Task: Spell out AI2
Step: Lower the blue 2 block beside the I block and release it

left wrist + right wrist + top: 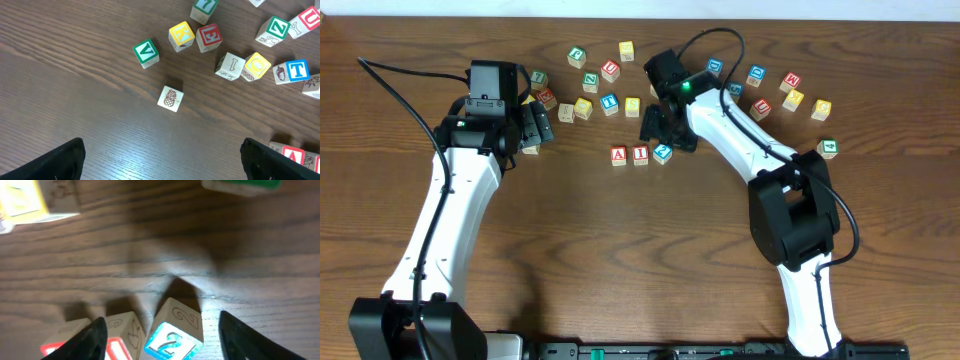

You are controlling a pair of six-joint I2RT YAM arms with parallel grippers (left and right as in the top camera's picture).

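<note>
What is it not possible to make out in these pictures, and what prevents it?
Right wrist view: the letters of the A cube and I cube are cut off by the bottom edge.
Right wrist view: the green block is blurred and cut by the top edge.
Overhead view: the right arm partly covers a blue block.

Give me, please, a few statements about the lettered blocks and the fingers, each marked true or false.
1. The A block, I block and 2 block lie in a row on the table. True.
2. The right fingers are clamped on the 2 block. False: they stand apart on either side of it, with gaps showing.
3. The left fingers hold the pineapple block. False: they are open and empty; that block lies on the table beyond them.
4. The 2 block sits turned slightly askew to the I block. True.
</note>
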